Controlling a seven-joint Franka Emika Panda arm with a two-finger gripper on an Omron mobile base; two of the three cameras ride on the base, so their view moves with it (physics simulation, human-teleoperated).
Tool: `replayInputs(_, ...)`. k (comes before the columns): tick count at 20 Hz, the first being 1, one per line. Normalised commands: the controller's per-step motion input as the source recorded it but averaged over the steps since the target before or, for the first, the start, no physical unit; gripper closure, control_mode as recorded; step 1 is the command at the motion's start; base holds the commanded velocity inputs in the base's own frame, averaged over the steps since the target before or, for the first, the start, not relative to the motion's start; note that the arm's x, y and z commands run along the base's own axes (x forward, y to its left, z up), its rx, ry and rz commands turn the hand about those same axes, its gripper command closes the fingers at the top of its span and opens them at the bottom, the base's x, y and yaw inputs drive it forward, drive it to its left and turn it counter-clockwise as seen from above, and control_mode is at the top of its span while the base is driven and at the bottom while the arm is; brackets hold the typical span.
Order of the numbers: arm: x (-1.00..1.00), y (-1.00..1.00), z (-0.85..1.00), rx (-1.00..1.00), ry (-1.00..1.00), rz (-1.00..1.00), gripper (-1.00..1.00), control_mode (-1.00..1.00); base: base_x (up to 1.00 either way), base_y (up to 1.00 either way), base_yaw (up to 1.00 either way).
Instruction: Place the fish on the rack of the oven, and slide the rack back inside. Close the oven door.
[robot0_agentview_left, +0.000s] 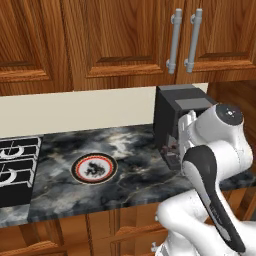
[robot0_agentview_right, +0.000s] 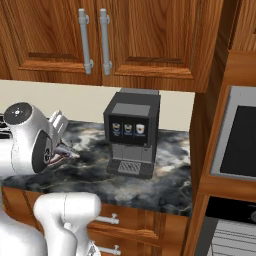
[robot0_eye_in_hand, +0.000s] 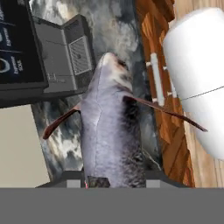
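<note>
Grey-brown fish (robot0_eye_in_hand: 111, 131) with thin reddish fins juts forward from the robot's two-finger gripper (robot0_eye_in_hand: 97, 180), whose jaws pinch its tail end. Below it lies the dark marbled stone counter (robot0_eye_in_hand: 116, 30), with the black coffee machine (robot0_eye_in_hand: 26, 48) alongside. An orange-rimmed round plate (robot0_agentview_left: 94, 168) sits on that counter.

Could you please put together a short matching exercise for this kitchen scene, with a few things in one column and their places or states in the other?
Things:
1. fish
2. plate
3. coffee machine
4. cabinet handles

Places or states:
A. empty on the marble counter, beside the stove
B. upright on the wooden doors above the counter
C. held in the gripper, lifted over the counter edge
D. standing against the back wall at the counter's end

Pairs: 1-C, 2-A, 3-D, 4-B
</note>
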Motion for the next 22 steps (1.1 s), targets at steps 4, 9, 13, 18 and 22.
replayInputs(4,-0.57,-0.94,0.20,0.26,0.00,-0.13,1.00,-1.00,0.00,0.00,0.00)
replayInputs(9,-0.57,-0.33,0.00,0.05,-0.03,-0.06,1.00,-1.00,0.00,0.00,0.00)
replayInputs(13,-0.13,0.00,0.00,0.00,0.00,0.00,1.00,-1.00,0.00,0.00,0.00)
replayInputs(18,0.00,0.00,0.00,0.00,0.00,0.00,1.00,-1.00,0.00,0.00,0.00)
replayInputs(22,-0.48,0.00,-0.07,0.00,0.00,0.00,1.00,-1.00,0.00,0.00,0.00)
